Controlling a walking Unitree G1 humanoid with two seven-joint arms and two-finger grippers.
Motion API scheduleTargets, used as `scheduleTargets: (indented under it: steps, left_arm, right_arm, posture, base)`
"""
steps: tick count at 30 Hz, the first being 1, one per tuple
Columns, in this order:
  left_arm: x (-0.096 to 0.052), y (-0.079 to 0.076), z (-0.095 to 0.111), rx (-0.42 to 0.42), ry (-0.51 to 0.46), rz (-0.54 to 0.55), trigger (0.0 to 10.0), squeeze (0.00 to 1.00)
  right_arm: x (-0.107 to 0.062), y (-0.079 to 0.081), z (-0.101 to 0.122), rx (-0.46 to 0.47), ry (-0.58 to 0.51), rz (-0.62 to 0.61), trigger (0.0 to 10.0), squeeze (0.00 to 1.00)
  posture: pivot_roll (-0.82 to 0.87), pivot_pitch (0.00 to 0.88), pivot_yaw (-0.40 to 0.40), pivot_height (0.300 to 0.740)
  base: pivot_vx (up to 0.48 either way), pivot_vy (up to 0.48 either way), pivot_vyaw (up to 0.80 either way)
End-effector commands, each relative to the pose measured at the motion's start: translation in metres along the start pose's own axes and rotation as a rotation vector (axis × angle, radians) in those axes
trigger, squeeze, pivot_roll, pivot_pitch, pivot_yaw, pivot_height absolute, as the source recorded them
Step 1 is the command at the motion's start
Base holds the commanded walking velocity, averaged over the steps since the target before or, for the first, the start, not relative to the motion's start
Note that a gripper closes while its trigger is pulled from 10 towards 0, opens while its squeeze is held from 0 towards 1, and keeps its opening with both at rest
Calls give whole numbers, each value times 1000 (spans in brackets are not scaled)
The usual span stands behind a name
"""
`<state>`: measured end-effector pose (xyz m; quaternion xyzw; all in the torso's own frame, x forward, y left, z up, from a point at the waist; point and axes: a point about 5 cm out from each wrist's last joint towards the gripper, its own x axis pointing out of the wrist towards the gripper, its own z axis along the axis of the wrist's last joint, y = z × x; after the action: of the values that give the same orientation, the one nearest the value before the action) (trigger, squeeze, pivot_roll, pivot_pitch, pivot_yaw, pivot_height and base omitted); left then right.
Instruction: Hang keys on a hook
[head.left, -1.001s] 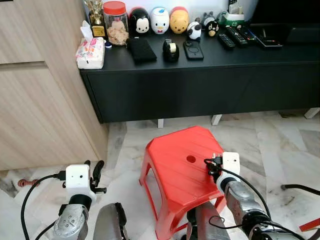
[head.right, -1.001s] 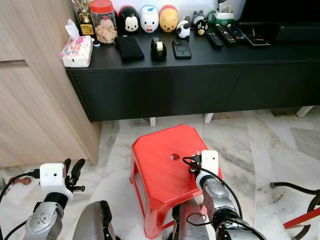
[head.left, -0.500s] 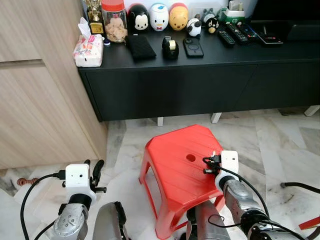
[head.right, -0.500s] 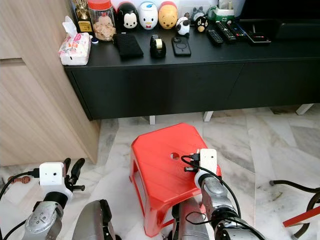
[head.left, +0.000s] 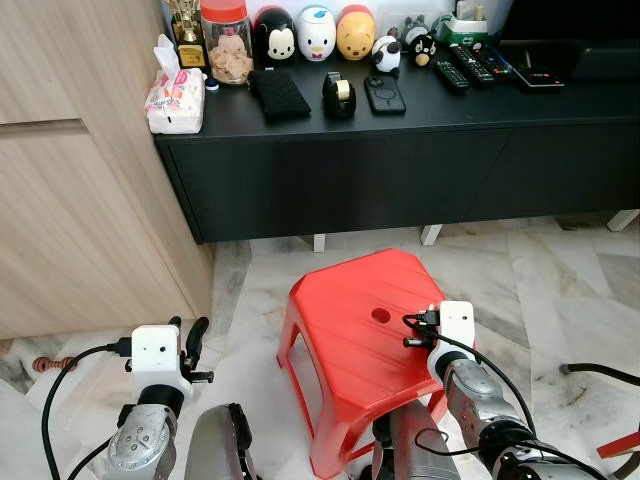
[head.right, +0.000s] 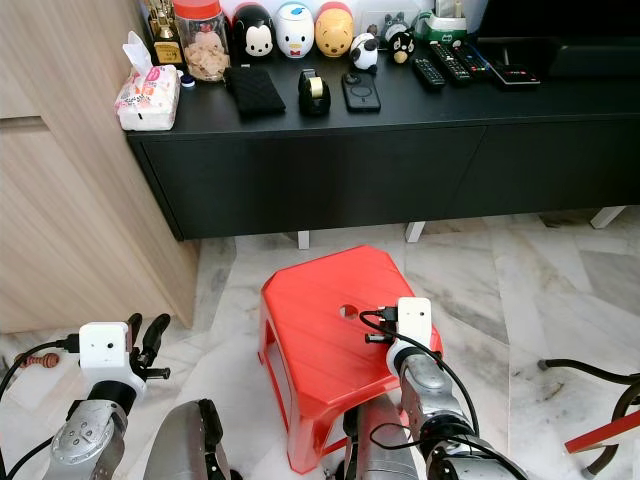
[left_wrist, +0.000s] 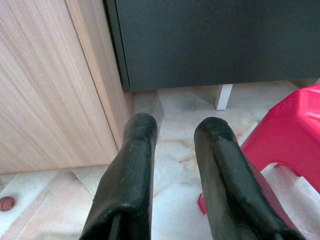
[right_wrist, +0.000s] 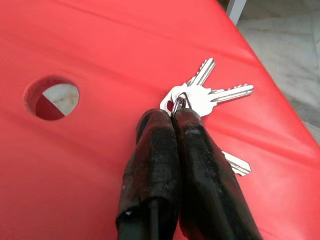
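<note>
A bunch of silver keys (right_wrist: 205, 95) lies fanned out on the top of a red plastic stool (head.left: 345, 340), right of its round hole (right_wrist: 51, 97). My right gripper (right_wrist: 172, 116) is shut on the key ring, with its fingertips pinching the ring at the top of the bunch. In the eye views my right arm (head.left: 470, 385) reaches over the stool's right side. My left gripper (left_wrist: 175, 127) is open and holds nothing. It hangs low over the marble floor to the left of the stool, with its fingers (head.left: 192, 338) pointing forward.
A black TV console (head.left: 400, 110) stands behind the stool, carrying a jar, toy figures, a tape roll, a phone and remotes. A wooden cabinet (head.left: 70, 200) fills the left. A dark tubular furniture leg stands on the floor at right.
The head view has tilted slightly. My right wrist has shifted a little over the stool, still shut on the key ring. The left arm has not moved.
</note>
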<state>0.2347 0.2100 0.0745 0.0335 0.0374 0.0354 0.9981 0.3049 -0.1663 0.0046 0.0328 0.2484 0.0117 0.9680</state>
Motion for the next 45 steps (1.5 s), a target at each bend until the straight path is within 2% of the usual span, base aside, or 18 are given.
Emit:
scheduleTargets:
  steps: [1, 4, 13, 17, 21, 24, 27, 32, 33, 35, 36, 37, 38, 45]
  left_arm:
    - [0, -2, -5, -3, 17, -4, 10000, 0]
    - [1, -2, -5, -5, 17, -3, 10000, 0]
    - [8, -3, -6, -9, 15, -1, 10000, 0]
    - [11, -3, -7, -9, 15, -1, 10000, 0]
    - [18, -3, -9, -10, 14, 2, 10000, 0]
    - [18, -3, -9, -10, 14, 3, 10000, 0]
    - [22, -2, -11, -11, 9, 14, 10000, 0]
    - [27, -2, -12, -16, 2, 24, 10000, 0]
    - [29, -2, -12, -17, 1, 26, 10000, 0]
    - [29, -1, -13, -20, -2, 30, 10000, 0]
    - [29, -1, -13, -21, -4, 33, 10000, 0]
    - [30, 0, -13, -21, -4, 35, 10000, 0]
    - [30, 0, -13, -22, -4, 37, 10000, 0]
    - [32, 2, -17, -41, -6, 48, 10000, 0]
  right_arm:
    - [1, -1, 12, 17, -74, -19, 0, 0]
    - [1, -3, 20, 35, -132, -25, 0, 0]
    - [-6, 1, 24, -45, -257, 21, 0, 0]
    - [-10, 0, 26, -45, -309, 29, 0, 0]
    - [-20, 2, 42, -112, -436, 50, 0, 0]
    - [-21, 2, 45, -119, -453, 52, 0, 0]
    - [-28, 3, 57, -126, -535, 41, 0, 0]
    - [-36, 4, 67, -137, -584, 23, 0, 0]
    - [-39, 5, 70, -172, -599, 14, 0, 0]
    - [-43, 6, 72, -178, -615, -1, 0, 0]
    - [-45, 5, 72, -170, -618, -12, 3333, 0]
    - [-46, 5, 72, -164, -620, -20, 5490, 0]
    - [-48, 6, 72, -160, -621, -21, 10000, 0]
    - [-51, 8, 72, -142, -604, -34, 10000, 0]
  posture:
    - [18, 110, -61, 577]
    - [14, 106, -61, 577]
    - [3, 82, -65, 577]
    - [-3, 68, -66, 577]
    - [-18, 35, -68, 577]
    - [-19, 32, -68, 577]
    - [-21, 2, -72, 577]
    - [-28, 0, -76, 577]
    - [-30, 0, -78, 577]
    - [-31, 0, -79, 577]
    - [-32, 0, -80, 577]
    - [-34, 0, -81, 577]
    - [-35, 0, -81, 577]
    - [-38, 0, -85, 577]
  base:
    - [0, 0, 0]
    - [0, 0, 0]
    - [0, 0, 0]
    - [0, 0, 0]
    - [0, 0, 0]
    - [0, 0, 0]
    - [0, 0, 0]
    - [0, 0, 0]
    - [0, 0, 0]
    - [0, 0, 0]
    - [0, 0, 0]
    - [0, 0, 0]
    - [0, 0, 0]
    - [0, 0, 0]
